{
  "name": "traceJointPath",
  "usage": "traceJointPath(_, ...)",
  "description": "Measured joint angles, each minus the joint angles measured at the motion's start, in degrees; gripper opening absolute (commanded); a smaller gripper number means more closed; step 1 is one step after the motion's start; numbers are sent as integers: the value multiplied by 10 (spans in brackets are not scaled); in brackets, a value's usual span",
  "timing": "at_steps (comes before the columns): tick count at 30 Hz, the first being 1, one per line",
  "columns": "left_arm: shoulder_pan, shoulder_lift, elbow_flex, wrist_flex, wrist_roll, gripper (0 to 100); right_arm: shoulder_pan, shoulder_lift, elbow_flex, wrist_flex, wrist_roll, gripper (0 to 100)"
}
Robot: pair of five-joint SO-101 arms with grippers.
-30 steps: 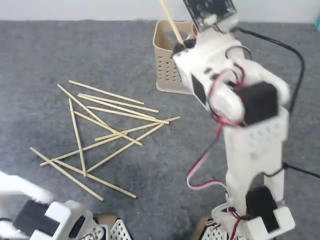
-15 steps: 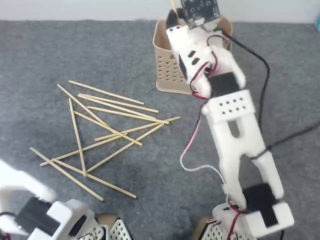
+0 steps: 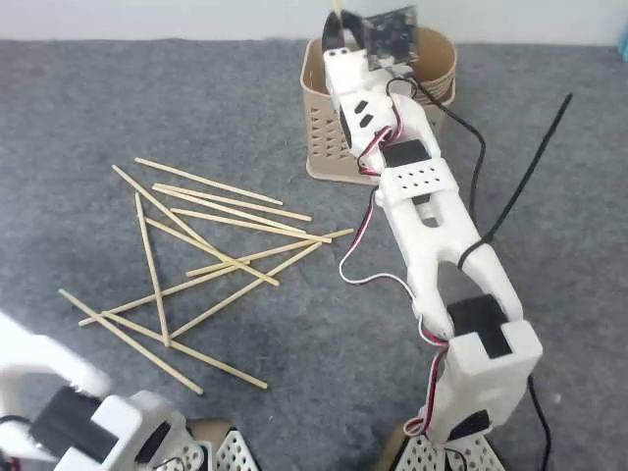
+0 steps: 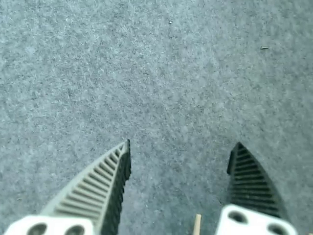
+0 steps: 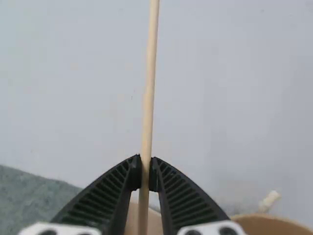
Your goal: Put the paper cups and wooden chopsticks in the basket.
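**Desk:** Starting from the left, what are you seeing?

**Op:** The left tool (image 4: 183, 143) is hanging over bare grey surface (image 3: 88, 98), low at the near-left edge. Its jaws are spread wide and gripping nothing. One pale stick end (image 4: 197, 223) is poking in between them, close to the wrist.

**Desk:** And the pile?

**Op:** The loose wooden chopsticks (image 3: 196, 245) are lying criss-crossed left of centre, well apart from the basket (image 3: 329, 137). I am counting roughly a dozen, several of them overlapping. None is being touched.

**Desk:** Further right?

**Op:** The right arm is stretching out to the far edge. The right tool (image 5: 145, 160) is pinching one chopstick (image 5: 149, 73) hard, jaws pressed onto it, stick standing nearly upright. In the high view it is sitting at the basket's left rim. I am reading this as the drop step, not yet released.

**Desk:** Anything inside?

**Op:** A pale stick tip (image 5: 270, 198) is showing above the rim, so I am guessing at least one is in. The arm is hiding most of the interior, and I cannot say whether any paper cups are in there.

**Desk:** Progress?

**Op:** I am judging it early, with one stick about to go in and the whole heap left to clear.
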Motion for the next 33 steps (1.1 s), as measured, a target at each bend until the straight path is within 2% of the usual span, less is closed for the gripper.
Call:
traceJointPath(4, 0, 0, 7, 0, 0, 305, 6, 6, 7, -29, -7, 13)
traceJointPath(11, 0, 0, 16, 0, 0, 305, 6, -5, 39, -32, -7, 177)
traceJointPath(18, 1, 0, 18, 0, 0, 305, -6, -79, 124, -32, -7, 177)
traceJointPath(25, 34, 0, 115, 0, 2, 305, -25, -234, 248, -32, -9, 177)
traceJointPath(28, 57, 0, 163, 0, 0, 305, -40, -322, 309, 2, -9, 177)
traceJointPath(33, 95, 0, 200, 16, 0, 305, -58, -450, 332, 135, -30, 177)
